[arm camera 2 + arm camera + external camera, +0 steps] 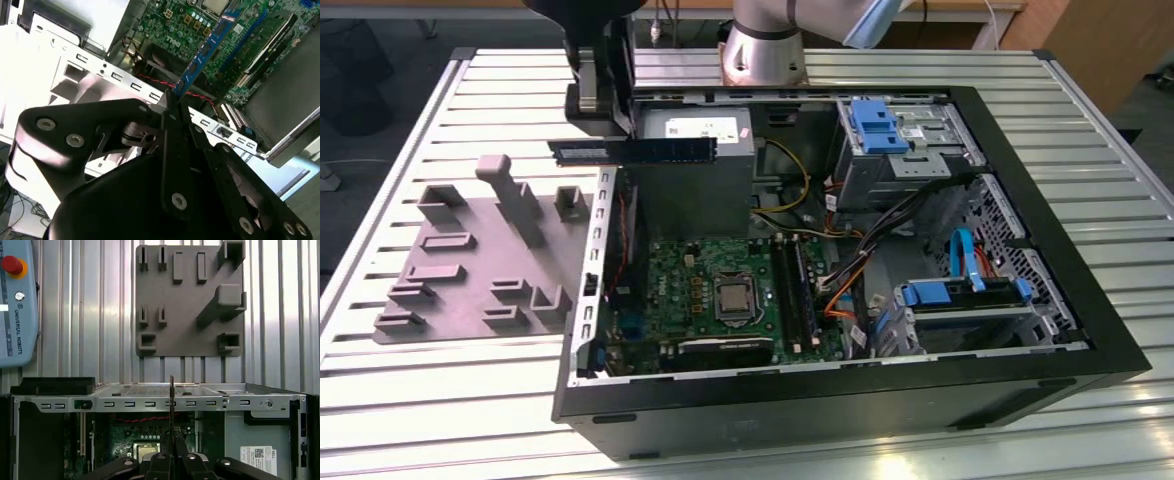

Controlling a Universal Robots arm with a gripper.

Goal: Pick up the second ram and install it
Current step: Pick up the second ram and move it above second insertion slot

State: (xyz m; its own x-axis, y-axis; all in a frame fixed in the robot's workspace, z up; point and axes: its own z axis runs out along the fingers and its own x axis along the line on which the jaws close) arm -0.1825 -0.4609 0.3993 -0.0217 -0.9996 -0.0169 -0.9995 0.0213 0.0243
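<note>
The ram (634, 150) is held level in the air at the upper left of the exterior view, above the case (854, 390) rim, between the tray (467, 250) and the case interior. It is clenched near its middle by the pincer (174, 100) and touches nothing else. The pickup is judged complete, with the carry to the board in hand. The slots (790, 285) lie lower, right of centre, well apart from the ram and running crosswise to it. A turn into line with them would be called for, then a square descent over a free slot and even pressure, with the cables (847, 280) just beside kept clear.
</note>
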